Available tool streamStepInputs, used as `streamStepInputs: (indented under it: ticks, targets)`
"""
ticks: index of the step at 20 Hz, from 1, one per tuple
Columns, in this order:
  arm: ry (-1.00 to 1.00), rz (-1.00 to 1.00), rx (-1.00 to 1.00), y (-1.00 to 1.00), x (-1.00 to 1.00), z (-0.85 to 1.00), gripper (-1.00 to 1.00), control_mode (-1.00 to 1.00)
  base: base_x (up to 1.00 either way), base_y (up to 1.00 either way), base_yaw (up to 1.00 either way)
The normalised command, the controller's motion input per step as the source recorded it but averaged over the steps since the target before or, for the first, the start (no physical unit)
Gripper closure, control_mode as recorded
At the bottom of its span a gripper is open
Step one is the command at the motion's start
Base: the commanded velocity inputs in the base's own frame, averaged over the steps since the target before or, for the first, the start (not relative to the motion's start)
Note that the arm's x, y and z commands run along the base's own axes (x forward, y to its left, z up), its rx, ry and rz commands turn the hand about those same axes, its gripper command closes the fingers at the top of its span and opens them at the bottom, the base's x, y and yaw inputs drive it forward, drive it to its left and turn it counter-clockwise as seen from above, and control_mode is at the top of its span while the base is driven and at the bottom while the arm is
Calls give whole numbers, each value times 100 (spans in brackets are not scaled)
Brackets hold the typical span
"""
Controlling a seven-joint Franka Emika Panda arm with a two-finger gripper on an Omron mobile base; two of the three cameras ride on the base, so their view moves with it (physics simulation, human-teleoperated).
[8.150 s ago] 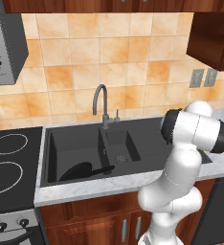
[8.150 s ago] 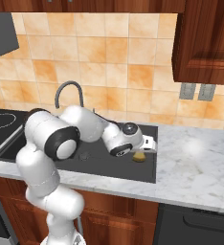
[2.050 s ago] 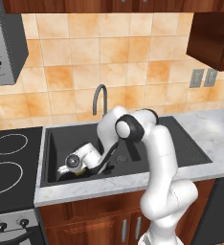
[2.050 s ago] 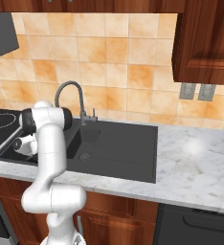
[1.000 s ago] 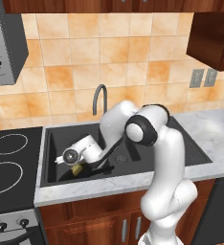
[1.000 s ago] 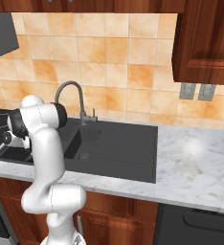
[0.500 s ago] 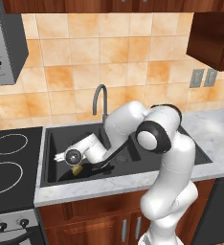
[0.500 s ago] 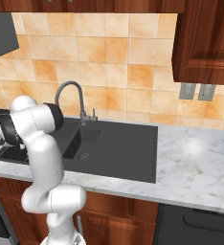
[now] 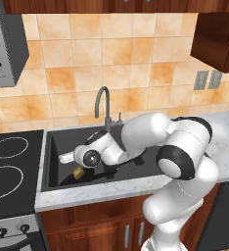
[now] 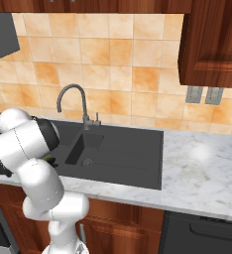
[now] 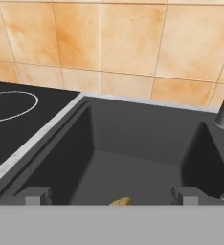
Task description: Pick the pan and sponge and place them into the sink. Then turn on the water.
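Sponge (image 9: 78,172) on pan in sink (image 9: 53,147) large basin, just below jaws; jaws wide apart, empty.

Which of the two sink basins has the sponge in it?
The large basin beside the stovetop holds the sponge; the small basin under the faucet has none.
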Motion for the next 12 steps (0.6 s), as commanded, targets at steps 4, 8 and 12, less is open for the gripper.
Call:
streamStepInputs:
  ticks: [4,8,12]
  targets:
    - [-6,20,1,-32,-38,32,-100,-100,0,0,0]
    - [-7,21,0,-38,-34,28,-100,-100,0,0,0]
    - [-7,16,1,-36,-21,20,-100,-100,0,0,0]
